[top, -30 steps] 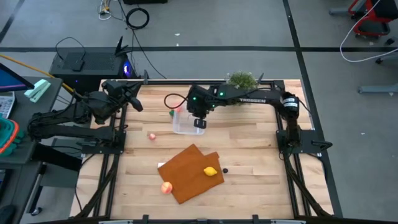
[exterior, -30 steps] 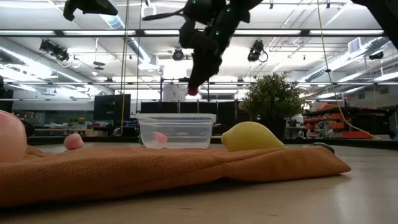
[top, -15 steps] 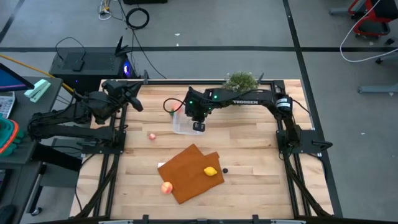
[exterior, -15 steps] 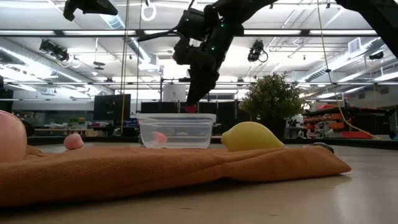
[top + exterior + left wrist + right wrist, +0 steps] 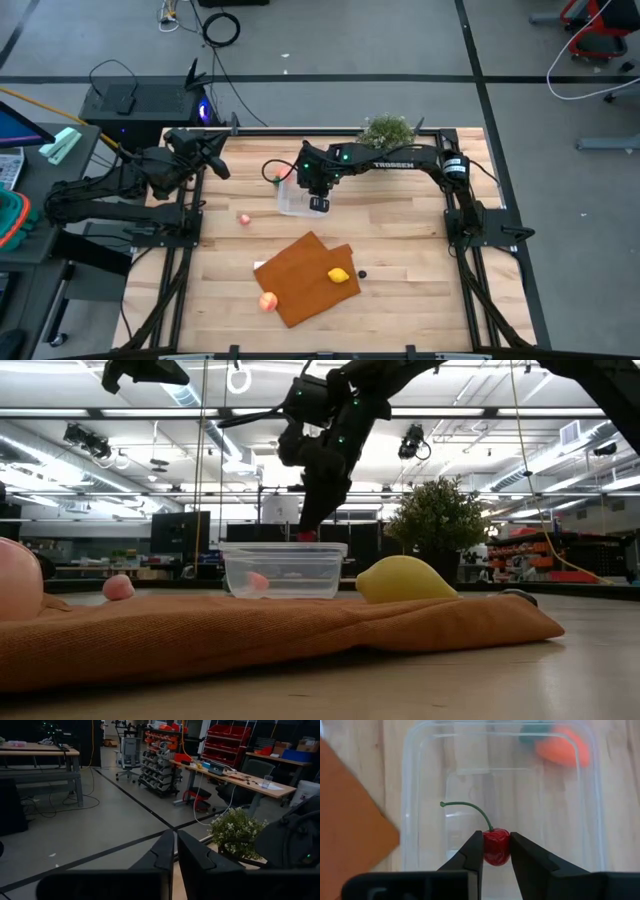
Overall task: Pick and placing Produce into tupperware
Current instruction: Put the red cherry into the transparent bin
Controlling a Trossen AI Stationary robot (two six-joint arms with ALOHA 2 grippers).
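Observation:
My right gripper (image 5: 318,203) hangs over the clear tupperware (image 5: 297,197), shut on a small red cherry (image 5: 496,848) with a curved green stem. In the low view the cherry (image 5: 308,534) sits level with the tupperware's rim (image 5: 284,546). An orange piece with a green top (image 5: 559,748) shows blurred at the container's far end; inside or beside it, I cannot tell. The lemon (image 5: 340,275) and the peach fruit (image 5: 267,301) lie on the orange-brown mat (image 5: 305,262). A pink piece (image 5: 244,219) and a dark piece (image 5: 362,273) rest on the bare wood. My left gripper (image 5: 175,851) waits, shut, over the table's left part. My right gripper pinches the cherry's round red body (image 5: 490,851) between its two fingertips, coming from above and pointing down. The cherry is lifted clear over the tupperware's floor. Its green stem (image 5: 470,808) curves free away from the fingers.
A bushy potted plant (image 5: 388,128) stands at the table's far edge, right of the tupperware. The mat (image 5: 250,635) fills the near middle of the table. Bare wood lies to the right of the container and the mat.
My right gripper has come down toward the tupperware with the cherry and shifted slightly toward the table's left. The cherry has dropped from well above the rim to rim height. It stayed shut on the cherry throughout, and has hardly moved in the last half second.

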